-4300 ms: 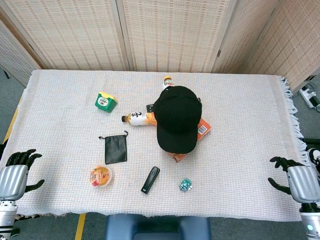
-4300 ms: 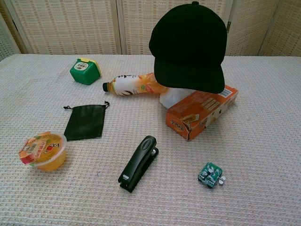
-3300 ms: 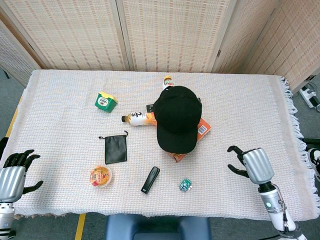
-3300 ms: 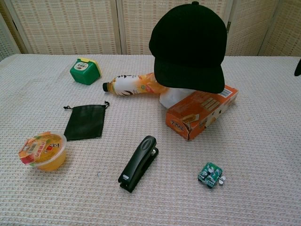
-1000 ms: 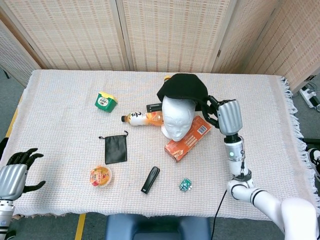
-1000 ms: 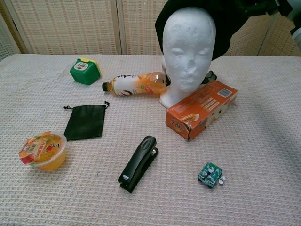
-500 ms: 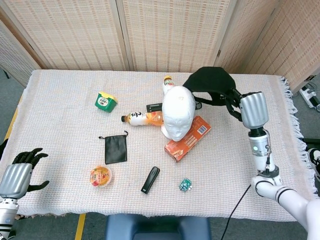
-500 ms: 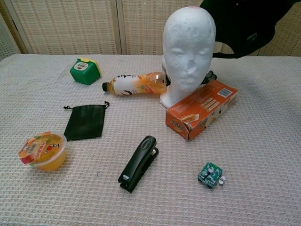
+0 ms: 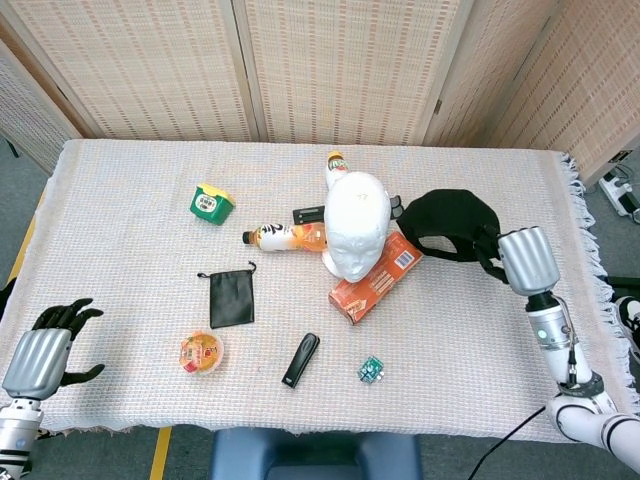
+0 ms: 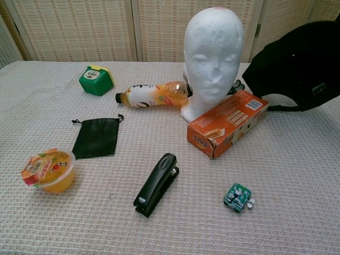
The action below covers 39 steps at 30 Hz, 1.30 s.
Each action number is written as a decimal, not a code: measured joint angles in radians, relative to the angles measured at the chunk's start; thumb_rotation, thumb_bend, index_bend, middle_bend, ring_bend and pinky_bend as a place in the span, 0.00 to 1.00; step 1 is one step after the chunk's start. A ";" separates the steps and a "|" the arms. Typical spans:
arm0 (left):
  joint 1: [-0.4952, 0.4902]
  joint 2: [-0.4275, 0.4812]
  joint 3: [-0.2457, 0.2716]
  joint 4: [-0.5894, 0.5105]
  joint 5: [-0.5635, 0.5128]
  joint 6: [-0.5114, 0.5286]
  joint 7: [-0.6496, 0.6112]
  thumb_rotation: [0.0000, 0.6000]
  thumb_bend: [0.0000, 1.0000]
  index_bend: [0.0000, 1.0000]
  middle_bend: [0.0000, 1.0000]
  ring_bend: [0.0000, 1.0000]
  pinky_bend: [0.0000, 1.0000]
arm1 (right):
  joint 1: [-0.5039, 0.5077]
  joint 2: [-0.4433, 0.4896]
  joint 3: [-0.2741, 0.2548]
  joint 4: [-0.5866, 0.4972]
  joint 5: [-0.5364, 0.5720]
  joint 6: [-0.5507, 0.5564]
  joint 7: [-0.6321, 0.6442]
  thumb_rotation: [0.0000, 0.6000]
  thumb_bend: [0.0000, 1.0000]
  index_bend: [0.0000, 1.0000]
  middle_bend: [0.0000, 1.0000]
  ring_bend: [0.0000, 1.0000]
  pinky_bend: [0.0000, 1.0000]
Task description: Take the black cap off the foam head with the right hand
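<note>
Right hand grips my black cap at its rear edge, holding it off the head and to its right; in the chest view the cap hangs above the bench, apart from the bare head. Left hand sits at the near left corner, fingers spread and holding nothing.

Working down by size, I see the head standing upright mid-bench. An orange box lies just in front of it, touching its base, between the head and me. An orange bottle lies on its side against the head's left, cap end pointing left. A second bottle stands behind the head, mostly hidden by it. A small dark item lies behind too; I cannot tell what it is.

Further left lies a flat black pouch, then a black stapler near the front edge. A fruit cup sits front left, and a green container back left. A small green part lies front right, well apart from the rest.
</note>
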 measured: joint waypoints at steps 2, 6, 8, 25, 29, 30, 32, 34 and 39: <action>0.001 0.003 0.001 -0.002 -0.002 -0.001 0.002 1.00 0.12 0.28 0.18 0.21 0.18 | -0.001 -0.018 -0.020 0.020 0.001 -0.040 -0.003 1.00 1.00 0.85 1.00 1.00 1.00; 0.004 0.010 0.005 -0.009 -0.004 0.000 0.005 1.00 0.12 0.28 0.18 0.21 0.18 | 0.005 -0.056 -0.040 0.069 0.013 -0.117 -0.009 1.00 0.76 0.65 0.96 0.95 1.00; 0.007 0.014 0.006 -0.012 -0.006 0.003 0.007 1.00 0.12 0.28 0.18 0.21 0.18 | 0.010 -0.064 -0.045 0.078 0.029 -0.165 -0.016 0.92 0.41 0.39 0.82 0.81 1.00; 0.017 0.007 0.000 0.001 -0.023 0.021 0.002 1.00 0.12 0.28 0.18 0.21 0.18 | -0.071 0.111 -0.049 -0.262 0.156 -0.228 -0.138 0.56 0.00 0.00 0.19 0.16 0.31; 0.019 0.000 -0.002 0.006 -0.024 0.026 0.000 1.00 0.12 0.28 0.18 0.21 0.18 | -0.149 0.206 -0.069 -0.413 0.163 -0.145 -0.188 0.58 0.00 0.00 0.19 0.16 0.31; 0.019 -0.002 -0.003 0.007 -0.024 0.027 0.000 1.00 0.12 0.28 0.18 0.21 0.18 | -0.167 0.226 -0.075 -0.444 0.162 -0.124 -0.196 0.59 0.00 0.00 0.19 0.16 0.32; 0.020 -0.006 -0.004 0.010 -0.024 0.029 -0.001 1.00 0.12 0.28 0.18 0.21 0.18 | -0.211 0.266 -0.091 -0.503 0.155 -0.070 -0.210 0.61 0.00 0.00 0.19 0.17 0.33; 0.021 -0.009 -0.004 0.013 -0.023 0.033 -0.002 1.00 0.12 0.28 0.18 0.21 0.18 | -0.248 0.291 -0.106 -0.541 0.140 -0.022 -0.214 0.63 0.01 0.01 0.20 0.17 0.34; 0.029 -0.017 -0.006 0.022 -0.019 0.050 -0.006 1.00 0.12 0.28 0.18 0.21 0.18 | -0.349 0.335 -0.158 -0.620 0.064 0.107 -0.209 0.64 0.02 0.05 0.23 0.20 0.36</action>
